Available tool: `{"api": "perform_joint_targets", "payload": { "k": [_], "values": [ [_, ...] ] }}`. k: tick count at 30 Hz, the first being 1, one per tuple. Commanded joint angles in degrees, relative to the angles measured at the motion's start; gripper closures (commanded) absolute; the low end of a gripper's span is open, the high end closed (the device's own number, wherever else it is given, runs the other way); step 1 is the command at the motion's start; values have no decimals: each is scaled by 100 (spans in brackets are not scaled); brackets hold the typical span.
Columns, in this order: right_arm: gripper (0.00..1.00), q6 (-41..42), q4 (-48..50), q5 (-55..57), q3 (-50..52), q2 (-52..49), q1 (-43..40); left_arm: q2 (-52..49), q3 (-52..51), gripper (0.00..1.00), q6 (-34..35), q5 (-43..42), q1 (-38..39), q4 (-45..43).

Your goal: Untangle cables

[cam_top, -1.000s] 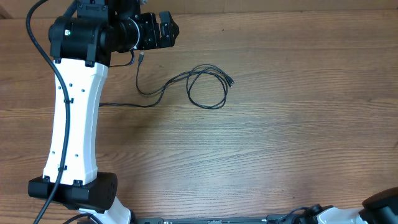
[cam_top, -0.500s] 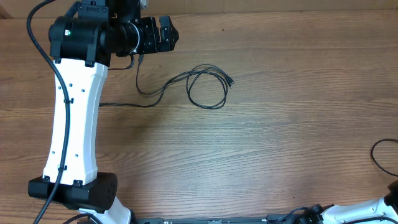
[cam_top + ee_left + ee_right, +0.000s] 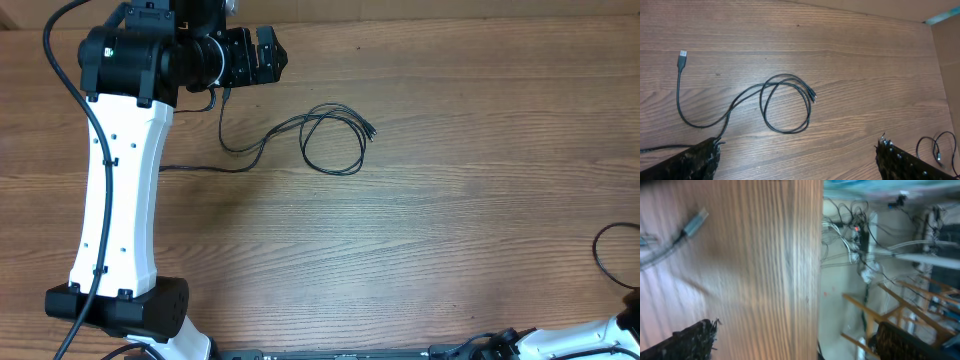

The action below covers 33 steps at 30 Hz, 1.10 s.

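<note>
Thin black cables [image 3: 334, 140] lie at the back of the table as one loop with small plug tips [image 3: 371, 131]. A strand runs left to a USB plug [image 3: 228, 92]. In the left wrist view the loop [image 3: 785, 104] and the USB plug [image 3: 682, 56] lie ahead of my left gripper [image 3: 797, 161], which is open, empty and above the table. It also shows in the overhead view [image 3: 266, 54], just left of the cables. My right gripper [image 3: 795, 342] is open and empty over the table's edge, in a blurred view with a plug [image 3: 695, 222] at upper left.
Another thin black cable [image 3: 606, 250] curls at the table's right edge and also shows in the left wrist view [image 3: 936, 149]. The left arm's white link [image 3: 118, 200] stretches over the left side. Beyond the table edge are wooden chair frames [image 3: 875, 312] and wiring.
The right arm has moved in the overhead view at bottom right, and a cable loop now shows at the right edge. The left gripper barely moved.
</note>
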<state>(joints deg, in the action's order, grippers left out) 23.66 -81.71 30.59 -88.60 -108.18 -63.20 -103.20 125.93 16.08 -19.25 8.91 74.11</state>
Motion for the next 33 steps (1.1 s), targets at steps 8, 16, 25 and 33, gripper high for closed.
{"api": "perform_joint_targets", "payload": {
  "k": [8, 16, 25, 33],
  "values": [
    [0, 1244, -1045, 981, -570, 632, 24, -61, -22, 1, -87, 20, 11, 90],
    [0, -140, -354, -2013, -901, 1572, 26, -61, -22, 0, -87, 22, 11, 70],
    [0, -1217, 114, -4347, -898, 1617, 1985, -61, -22, 1, -92, 44, 11, 107],
    [0, -1108, 1692, -5571, -896, 1471, 4968, -13, -17, 0, -573, 37, -177, 326]
  ]
}}
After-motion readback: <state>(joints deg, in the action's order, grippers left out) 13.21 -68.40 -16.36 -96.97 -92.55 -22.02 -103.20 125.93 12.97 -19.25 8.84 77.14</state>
